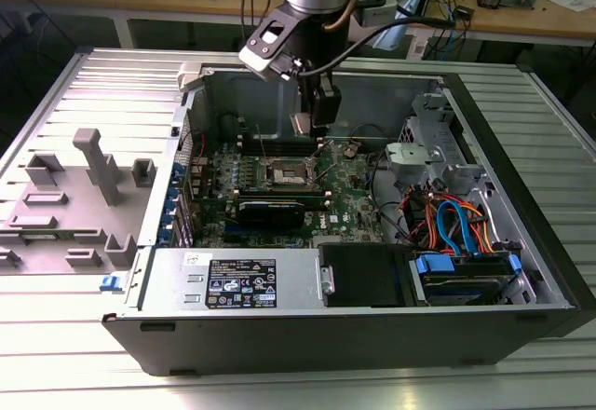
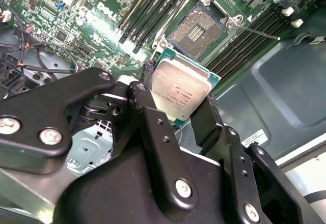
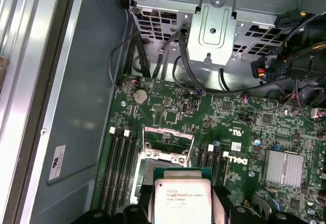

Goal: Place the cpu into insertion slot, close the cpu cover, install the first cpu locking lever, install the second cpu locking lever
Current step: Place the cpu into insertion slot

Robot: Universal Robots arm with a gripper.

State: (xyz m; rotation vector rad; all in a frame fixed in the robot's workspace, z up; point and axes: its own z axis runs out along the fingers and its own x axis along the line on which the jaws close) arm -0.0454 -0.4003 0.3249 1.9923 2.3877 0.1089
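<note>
Inspecting the second wrist view, we find the jaws clamped on the cpu [image 2: 181, 94] by opposite edges, metal top facing the camera, clear of the uncovered slot [image 2: 197, 29].

cpu [image 2: 181, 94]: flat square chip, silvery-grey metal top, green edge. gripped by opposite edges between black tool [image 2: 179, 89] fingers, tilted, held above motherboard [image 3: 204, 117] near slot, not seated. insertion slot [image 2: 197, 29]: square socket, dark contact field, silvery rim, uncovered, nothing in it. cpu cover [image 3: 168, 131]: thin silvery frame with square window, swung open at slot's far edge in first wrist view.
</note>
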